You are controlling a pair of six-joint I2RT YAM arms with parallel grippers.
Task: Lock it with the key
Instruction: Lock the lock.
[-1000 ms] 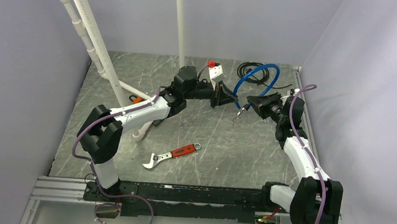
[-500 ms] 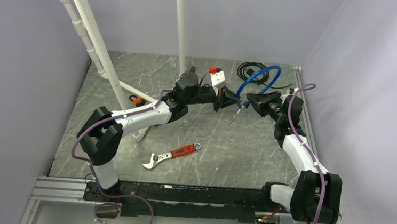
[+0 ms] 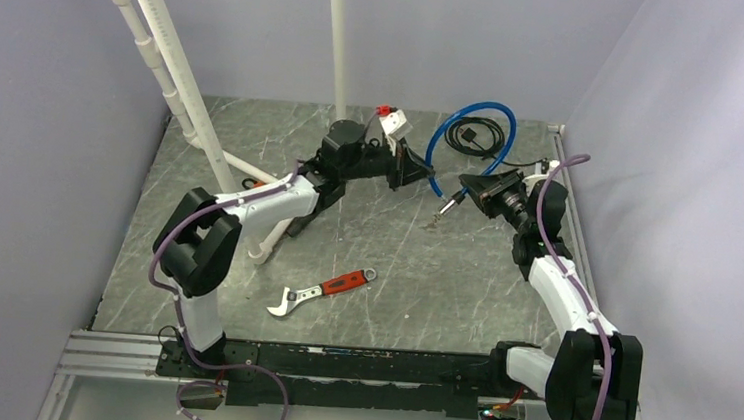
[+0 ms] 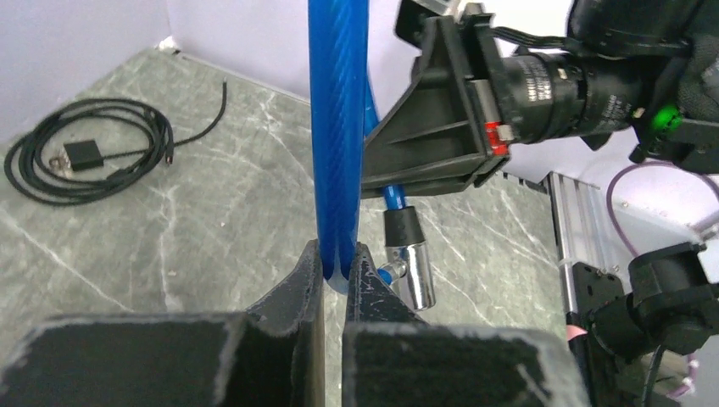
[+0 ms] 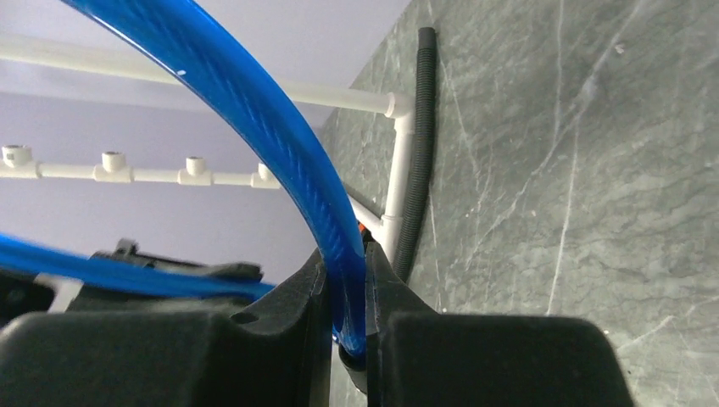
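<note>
The lock is a blue cable point(image 3: 476, 111) that arcs in a loop above the far right of the table. My left gripper point(image 3: 417, 169) is shut on one stretch of it; in the left wrist view the cable point(image 4: 336, 127) rises from between the fingertips point(image 4: 337, 264). My right gripper point(image 3: 464, 189) is shut on the cable near its end point(image 5: 288, 153), pinched at the fingertips point(image 5: 348, 292). A silver metal end piece with a black sleeve point(image 4: 411, 270) hangs below the right gripper point(image 4: 441, 110). I cannot make out a key.
A red-handled wrench point(image 3: 323, 288) lies on the near middle of the grey table. A black cord coil point(image 3: 474, 136) lies at the back right. White pipes point(image 3: 173, 69) lean at the left, with a black hose point(image 5: 420, 136) beside them. A white pole point(image 3: 336, 37) stands at the back.
My left gripper has drawn back and a little left with the cable. The blue loop has risen and opened wider over the black cord coil. The right gripper has barely moved.
</note>
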